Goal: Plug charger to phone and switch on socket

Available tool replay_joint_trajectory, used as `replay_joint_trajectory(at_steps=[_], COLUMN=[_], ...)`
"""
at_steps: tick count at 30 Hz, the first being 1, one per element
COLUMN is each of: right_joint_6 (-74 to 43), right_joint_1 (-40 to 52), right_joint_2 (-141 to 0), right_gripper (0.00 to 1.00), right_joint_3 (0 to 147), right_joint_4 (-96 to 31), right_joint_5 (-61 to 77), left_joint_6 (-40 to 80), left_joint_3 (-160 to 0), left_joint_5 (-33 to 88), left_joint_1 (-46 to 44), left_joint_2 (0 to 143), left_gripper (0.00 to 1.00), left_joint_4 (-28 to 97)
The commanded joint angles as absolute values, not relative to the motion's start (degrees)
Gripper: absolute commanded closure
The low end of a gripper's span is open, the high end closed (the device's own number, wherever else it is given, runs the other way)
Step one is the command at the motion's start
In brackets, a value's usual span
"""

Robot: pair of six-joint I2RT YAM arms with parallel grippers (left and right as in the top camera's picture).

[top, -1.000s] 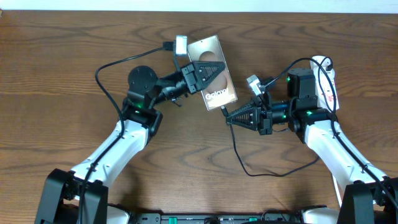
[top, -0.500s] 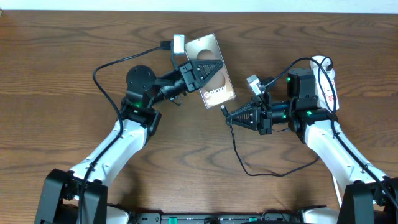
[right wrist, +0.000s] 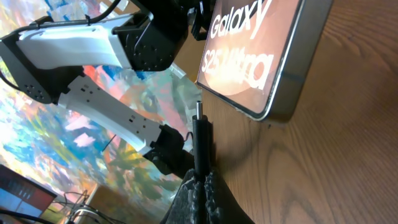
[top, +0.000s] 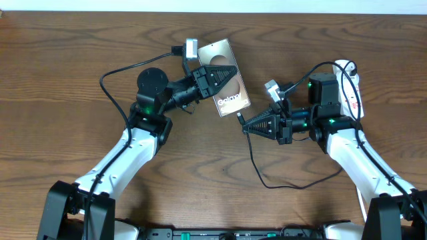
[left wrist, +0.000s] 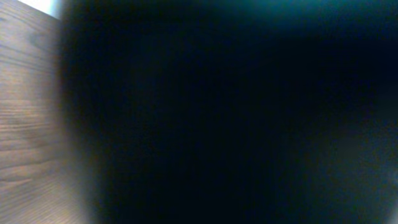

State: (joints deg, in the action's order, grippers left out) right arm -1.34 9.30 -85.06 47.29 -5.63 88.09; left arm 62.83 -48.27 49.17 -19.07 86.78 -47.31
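Brown wooden table (top: 67,60) from overhead: left gripper (top: 233,69) clamped across the phone (top: 217,52), upper centre; right gripper (top: 245,126) pinched shut on the charger (top: 239,118) just below it. Left wrist: dark blur. Right wrist: connector tip just beside the phone's edge, not touching.

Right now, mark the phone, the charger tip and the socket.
phone (right wrist: 249,50): right wrist view, on the lettered face.
charger (right wrist: 200,134): right wrist view, on the black connector at its end.
socket (top: 351,90): overhead view, on the white body by the red markings.
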Motion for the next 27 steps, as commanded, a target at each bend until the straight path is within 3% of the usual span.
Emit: replay_joint_trajectory(at_steps=[1,27], right_joint_6=[-2.6,-4.4], right_joint_1=[9.8,9.8], right_joint_2=[-84.6,-84.6], right_gripper=[0.99,0.99], right_joint_3=[47.8,47.8], right_joint_4=[-5.4,-4.0], right_joint_5=[89.5,88.8], left_joint_6=[64.9,69.1], left_joint_3=[-49.2,-49.2], left_joint_5=[48.8,48.4], left_joint_1=[-19.1,-19.1], left_joint_2=[85.4,85.4], left_gripper=[0.93,0.93], left_joint_4=[-49.0,-47.9])
